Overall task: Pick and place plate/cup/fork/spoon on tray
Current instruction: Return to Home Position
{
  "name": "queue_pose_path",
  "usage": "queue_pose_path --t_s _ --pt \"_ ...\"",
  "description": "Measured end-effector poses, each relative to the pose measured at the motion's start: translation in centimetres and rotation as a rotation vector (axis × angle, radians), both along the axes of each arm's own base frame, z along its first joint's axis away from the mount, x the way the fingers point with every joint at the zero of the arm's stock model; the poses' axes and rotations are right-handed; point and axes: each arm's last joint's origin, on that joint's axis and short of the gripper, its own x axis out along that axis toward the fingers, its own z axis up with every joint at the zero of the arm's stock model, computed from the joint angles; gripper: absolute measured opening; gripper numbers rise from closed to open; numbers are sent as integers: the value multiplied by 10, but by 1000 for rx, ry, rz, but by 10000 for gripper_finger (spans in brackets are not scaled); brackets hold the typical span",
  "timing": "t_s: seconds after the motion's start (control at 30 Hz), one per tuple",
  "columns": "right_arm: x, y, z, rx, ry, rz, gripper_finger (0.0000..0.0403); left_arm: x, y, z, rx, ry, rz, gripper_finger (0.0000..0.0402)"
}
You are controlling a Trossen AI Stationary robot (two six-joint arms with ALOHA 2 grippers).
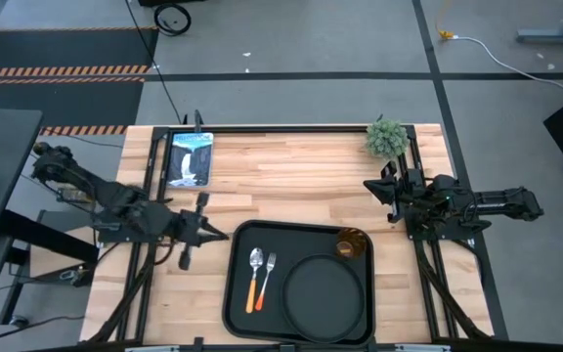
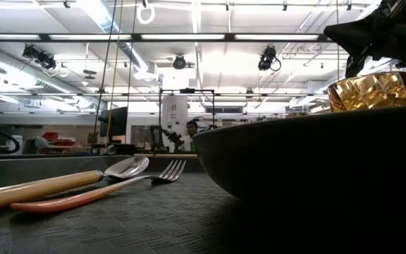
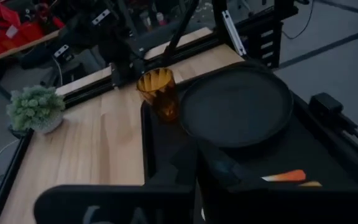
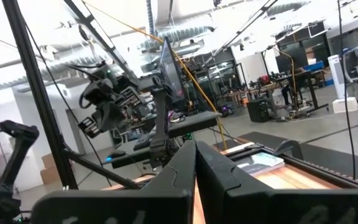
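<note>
The black rectangular tray (image 1: 242, 293) lies at the table's near middle. On it rest the round black plate (image 1: 325, 293), the amber cup (image 1: 350, 244) upright at the far right corner, and the spoon (image 1: 255, 266) and the fork (image 1: 268, 272) side by side on the left. The low view shows the spoon (image 2: 122, 168), fork (image 2: 168, 171), plate (image 2: 294, 155) and cup (image 2: 372, 90). My left gripper (image 1: 223, 235) is shut and empty just left of the tray. My right gripper (image 1: 368, 184) is shut and empty, beyond the tray's far right corner.
A small potted plant (image 1: 387, 139) stands at the far right of the table, also in the left wrist view (image 3: 35, 107). A tablet-like picture (image 1: 190, 156) lies at the far left. Bare wood lies between them and on the tray's left and right sides.
</note>
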Motion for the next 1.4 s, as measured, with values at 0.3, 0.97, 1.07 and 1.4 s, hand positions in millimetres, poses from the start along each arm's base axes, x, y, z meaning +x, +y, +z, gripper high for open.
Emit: queue_pose_path --t_s 0.3,0.97,1.07,1.4 --pt "0 0 0 0 1 0 18 -46 15 -25 -33 -57 -62 11" --pt "0 0 0 0 1 0 18 -90 53 -115 -82 -157 42 11" --pt "0 0 0 0 1 0 18 -93 56 -123 -92 -179 51 11" --pt "0 0 0 0 0 0 18 -90 60 -142 -89 -187 109 11"
